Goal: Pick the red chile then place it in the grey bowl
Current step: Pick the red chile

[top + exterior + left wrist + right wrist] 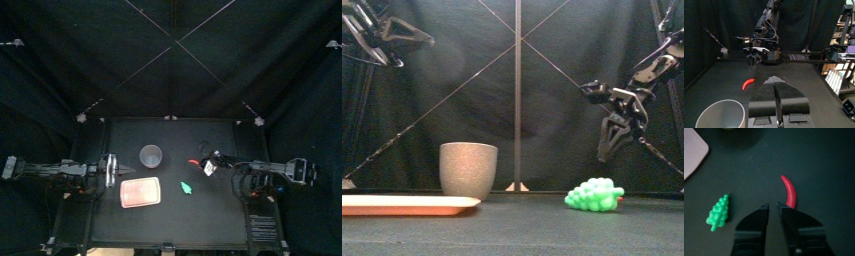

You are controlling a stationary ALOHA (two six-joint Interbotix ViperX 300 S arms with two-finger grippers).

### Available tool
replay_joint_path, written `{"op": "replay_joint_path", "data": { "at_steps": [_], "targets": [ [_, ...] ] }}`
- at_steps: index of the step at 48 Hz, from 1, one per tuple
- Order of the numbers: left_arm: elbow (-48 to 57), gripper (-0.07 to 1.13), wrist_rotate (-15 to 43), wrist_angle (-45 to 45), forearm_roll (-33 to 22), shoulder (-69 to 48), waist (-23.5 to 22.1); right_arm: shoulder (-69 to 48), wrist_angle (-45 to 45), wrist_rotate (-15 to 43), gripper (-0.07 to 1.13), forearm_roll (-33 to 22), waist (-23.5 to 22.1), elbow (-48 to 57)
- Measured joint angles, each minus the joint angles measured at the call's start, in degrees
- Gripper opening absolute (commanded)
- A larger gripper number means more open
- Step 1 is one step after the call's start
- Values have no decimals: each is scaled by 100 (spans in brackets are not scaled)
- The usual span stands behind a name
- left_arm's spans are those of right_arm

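The red chile lies loose on the black table, a slim curved pod just beyond the tips of my right gripper. That gripper hangs above the table with its jaws close together and nothing between them. In the left wrist view the chile sits below the right gripper. The tall grey speckled cup stands upright left of the chile, toward the back. My left gripper rests shut and empty at the table's left, near the cup.
A green toy lies in front of the chile, near the table's middle. The flat pink tray lies front left. In the front view the green toy is right of the cup.
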Motion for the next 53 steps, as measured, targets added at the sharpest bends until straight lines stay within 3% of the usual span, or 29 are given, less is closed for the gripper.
{"op": "replay_joint_path", "data": {
  "at_steps": [7,34,42,53],
  "targets": [
    [9,-3,0,18,0,0,9,448,0,9,95,-105,-26,-97],
    [18,-3,0,18,0,-9,18,1749,0,-26,94,-202,-352,-475],
    [18,-3,0,18,0,0,18,1969,-26,0,84,-211,-360,-694],
    [26,-3,0,18,0,0,18,2083,0,0,53,-220,-352,-782]
  ]
}}
